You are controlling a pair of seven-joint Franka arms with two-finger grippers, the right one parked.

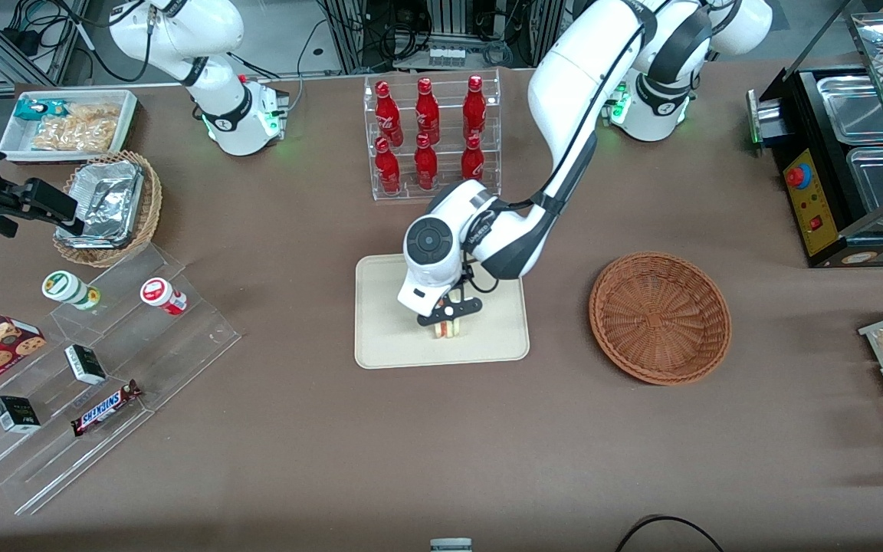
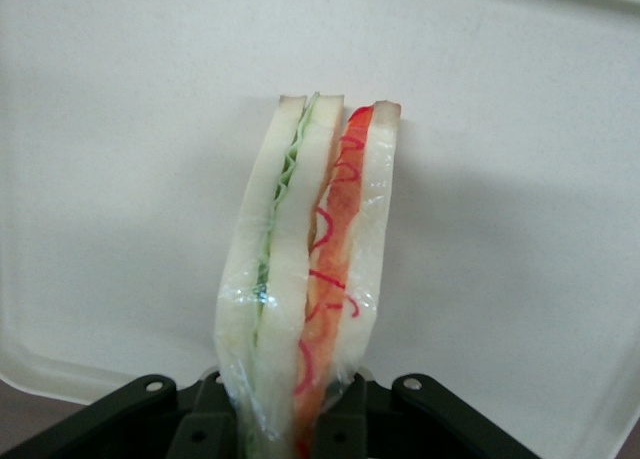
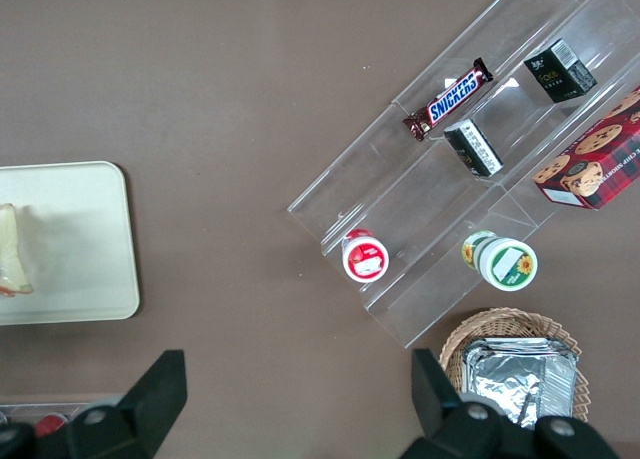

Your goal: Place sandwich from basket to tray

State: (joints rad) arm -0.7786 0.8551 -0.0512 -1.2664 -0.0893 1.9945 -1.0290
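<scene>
1. Front view: the gripper [image 1: 448, 317] holds the sandwich [image 1: 447, 330] low over the tray [image 1: 388, 337]; the basket [image 1: 660, 317] lies empty.
2. Left wrist view: fingers [image 2: 345, 419] clamp the sandwich [image 2: 310, 269] upright; lower until it touches, then release gently.
3. Right wrist view: the sandwich [image 3: 12, 251] is at the tray [image 3: 90, 239].

"SNICKERS" on the candy bar [image 1: 106, 407] on the clear stand [image 1: 181, 345].

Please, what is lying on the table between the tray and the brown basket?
Nothing: the front view shows only bare brown tablecloth between the tray and the basket. The gripper holds the sandwich over the tray.
</scene>
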